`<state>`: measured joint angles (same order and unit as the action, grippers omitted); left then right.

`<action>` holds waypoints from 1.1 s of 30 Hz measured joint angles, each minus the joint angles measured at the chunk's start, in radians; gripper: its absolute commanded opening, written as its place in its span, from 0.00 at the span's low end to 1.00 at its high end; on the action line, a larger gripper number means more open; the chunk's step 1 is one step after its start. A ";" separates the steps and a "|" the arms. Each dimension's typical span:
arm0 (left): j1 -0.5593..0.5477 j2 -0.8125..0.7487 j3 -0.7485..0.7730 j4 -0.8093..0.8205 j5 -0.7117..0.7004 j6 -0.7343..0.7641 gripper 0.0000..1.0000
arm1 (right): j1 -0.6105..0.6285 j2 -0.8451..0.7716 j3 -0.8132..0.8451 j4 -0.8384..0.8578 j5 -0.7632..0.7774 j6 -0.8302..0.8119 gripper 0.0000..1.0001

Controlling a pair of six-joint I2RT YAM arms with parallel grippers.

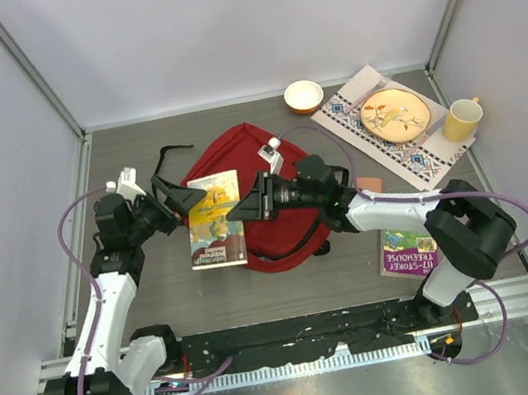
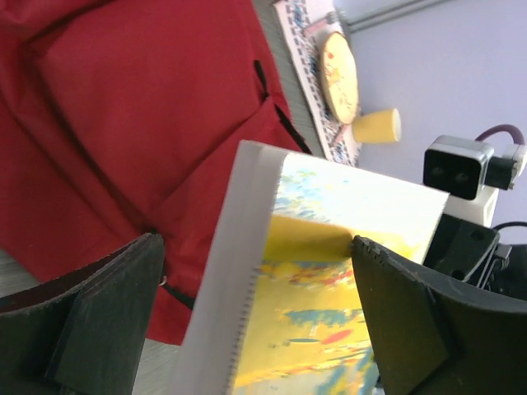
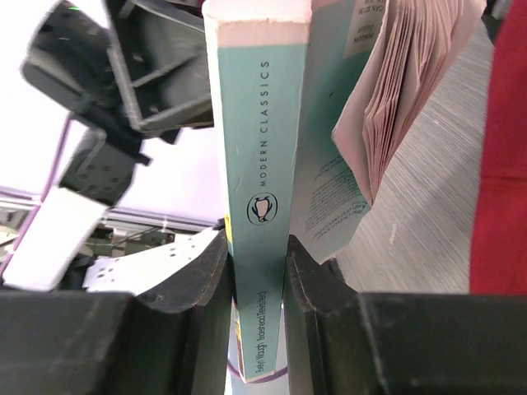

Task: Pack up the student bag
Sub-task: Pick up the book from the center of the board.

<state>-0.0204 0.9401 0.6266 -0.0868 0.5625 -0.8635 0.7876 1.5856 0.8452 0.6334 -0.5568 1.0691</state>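
Observation:
The red student bag [image 1: 265,172] lies flat in the middle of the table; it also shows in the left wrist view [image 2: 123,123] and at the right edge of the right wrist view [image 3: 502,164]. A paperback book with a yellow cover [image 1: 215,221] is held over the bag's left edge. My right gripper [image 1: 238,210] is shut on its teal spine [image 3: 257,164], and the pages fan open beside it. My left gripper [image 1: 189,202] is open; its jaws straddle the book [image 2: 329,271], with one finger [image 2: 412,313] against the cover and the other well apart from it.
A purple book [image 1: 407,252] lies at the front right, with a small pink object [image 1: 370,184] above it. At the back right are an orange bowl [image 1: 303,96], a patterned mat [image 1: 419,163] with a plate [image 1: 394,115], and a yellow cup [image 1: 461,119]. A black strap [image 1: 168,158] lies left of the bag.

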 measured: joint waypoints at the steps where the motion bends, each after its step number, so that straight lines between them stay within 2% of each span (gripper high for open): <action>1: 0.000 0.003 0.000 0.015 0.013 -0.005 1.00 | -0.007 -0.018 0.000 0.011 -0.011 0.005 0.01; 4: 0.000 0.015 -0.003 0.099 0.064 -0.041 1.00 | -0.028 -0.060 0.000 0.055 -0.040 0.028 0.01; 12: -0.004 0.085 -0.047 0.455 0.199 -0.232 0.99 | -0.077 -0.080 -0.009 0.224 -0.121 0.147 0.01; 17: -0.021 0.103 -0.047 0.591 0.242 -0.309 1.00 | -0.100 -0.080 -0.011 0.326 -0.167 0.219 0.01; 27: -0.040 0.195 -0.052 0.952 0.354 -0.534 1.00 | -0.136 -0.080 -0.011 0.406 -0.209 0.262 0.02; 31: -0.050 0.241 -0.057 1.127 0.392 -0.652 0.88 | -0.155 -0.080 -0.011 0.407 -0.221 0.265 0.02; 33: -0.052 0.261 -0.057 1.204 0.406 -0.698 0.77 | -0.166 -0.081 -0.011 0.409 -0.232 0.266 0.02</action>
<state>-0.0727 1.2015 0.5694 1.1175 0.9688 -1.5616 0.6220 1.5043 0.8337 1.0420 -0.7883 1.3350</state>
